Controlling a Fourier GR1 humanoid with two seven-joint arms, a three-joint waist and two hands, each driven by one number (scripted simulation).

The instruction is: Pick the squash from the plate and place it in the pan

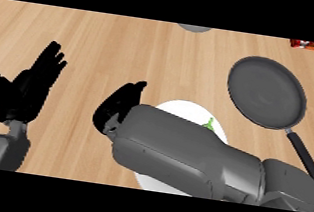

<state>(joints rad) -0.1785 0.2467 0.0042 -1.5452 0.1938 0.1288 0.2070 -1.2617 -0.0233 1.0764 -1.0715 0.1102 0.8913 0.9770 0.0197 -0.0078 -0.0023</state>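
Note:
The white plate [186,109] lies at the centre front, mostly covered by my right forearm. Of the squash only a small green tip [209,122] peeks out past the forearm's upper edge; the rest is hidden. My right hand [118,105] sits just past the plate's left rim, fingers pointing up and away, relaxed, nothing visible in it. The dark pan [267,92] rests to the right of the plate, its black handle [308,162] running toward the lower right. My left hand [27,85] rests open at the far left, fingers up.
A grey round object [194,28] shows at the counter's far edge, and a red-and-orange item [310,46] sits at the far right. Bare wooden counter [123,48] spreads between the hands and the far edge.

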